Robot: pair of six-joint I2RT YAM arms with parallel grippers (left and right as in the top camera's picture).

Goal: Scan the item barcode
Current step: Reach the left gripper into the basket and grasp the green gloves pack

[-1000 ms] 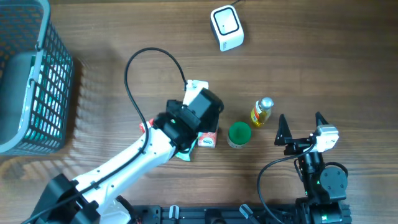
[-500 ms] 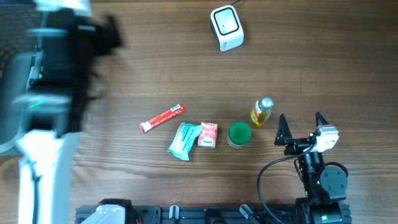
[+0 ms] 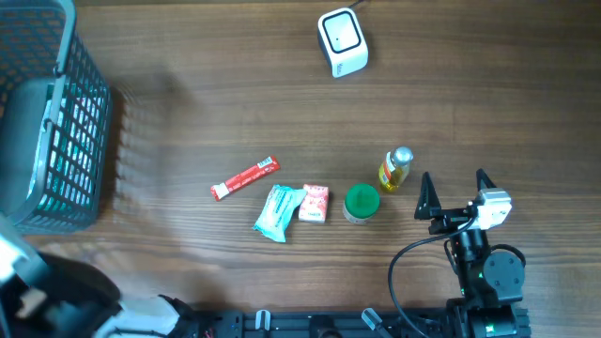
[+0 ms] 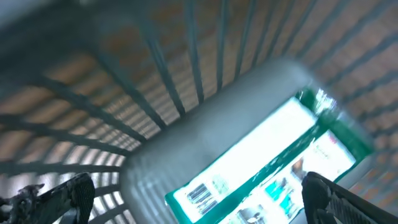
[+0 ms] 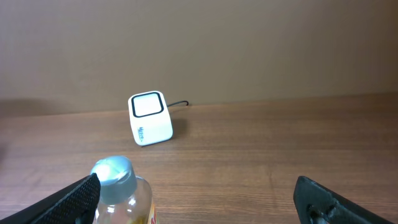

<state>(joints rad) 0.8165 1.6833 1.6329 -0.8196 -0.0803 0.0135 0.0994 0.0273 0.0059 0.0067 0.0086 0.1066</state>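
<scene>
Green-white box (image 4: 267, 155), barcode up, lies inside basket (image 3: 84, 122); left gripper (image 4: 196, 186) wide, empty, facing into basket; right gripper (image 3: 454, 178) wide, empty, far right of basket over bench (image 3: 235, 103); scanner (image 3: 342, 41) on bench up and right of basket; bottle (image 3: 395, 170) right of basket.

Overhead looks straight down; right wrist skims low toward their shared scanner (image 5: 150, 117); left wrist crowds the basket (image 4: 205, 134).
</scene>
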